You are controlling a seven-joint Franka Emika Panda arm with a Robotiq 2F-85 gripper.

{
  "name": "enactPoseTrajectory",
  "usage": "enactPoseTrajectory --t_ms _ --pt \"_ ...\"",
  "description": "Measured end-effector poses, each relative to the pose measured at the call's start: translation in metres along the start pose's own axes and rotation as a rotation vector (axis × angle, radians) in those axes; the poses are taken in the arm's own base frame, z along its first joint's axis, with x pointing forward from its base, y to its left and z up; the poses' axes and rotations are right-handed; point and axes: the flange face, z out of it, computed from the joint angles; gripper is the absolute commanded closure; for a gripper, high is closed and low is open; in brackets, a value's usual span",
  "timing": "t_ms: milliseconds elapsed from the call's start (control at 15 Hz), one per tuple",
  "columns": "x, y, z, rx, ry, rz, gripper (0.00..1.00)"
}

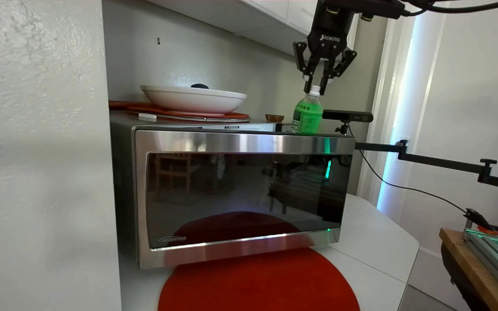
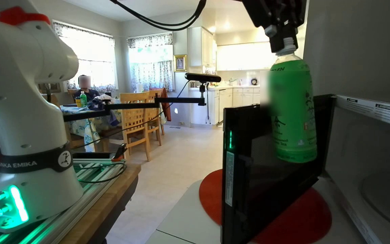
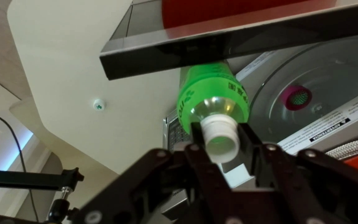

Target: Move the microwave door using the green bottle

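Wrist view, green bottle [image 3: 213,88] below tool [image 3: 222,134], fingers [image 3: 249,135] closed on its neck [image 3: 218,123] (white), microwave door [image 3: 166,53] alongside.

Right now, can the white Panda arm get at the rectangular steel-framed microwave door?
Probably yes: its black tool holds the green plastic bottle near the inner face of the open door, with nothing visible between.

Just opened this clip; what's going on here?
A robot gripper holds an uncapped green bottle by its neck, with the bottle hanging roughly upright on the inner side of the microwave door. The door stands partly open; whether the bottle touches it is hard to tell. What looks like a white cap lies on the counter.
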Motion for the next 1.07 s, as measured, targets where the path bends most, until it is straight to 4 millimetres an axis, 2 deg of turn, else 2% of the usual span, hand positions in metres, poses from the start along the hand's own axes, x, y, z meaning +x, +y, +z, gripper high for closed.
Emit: enactPoseTrajectory --t_ms 1067 --pt "-0.080 -0.029 -0.033 0.066 -0.131 -0.155 0.92"
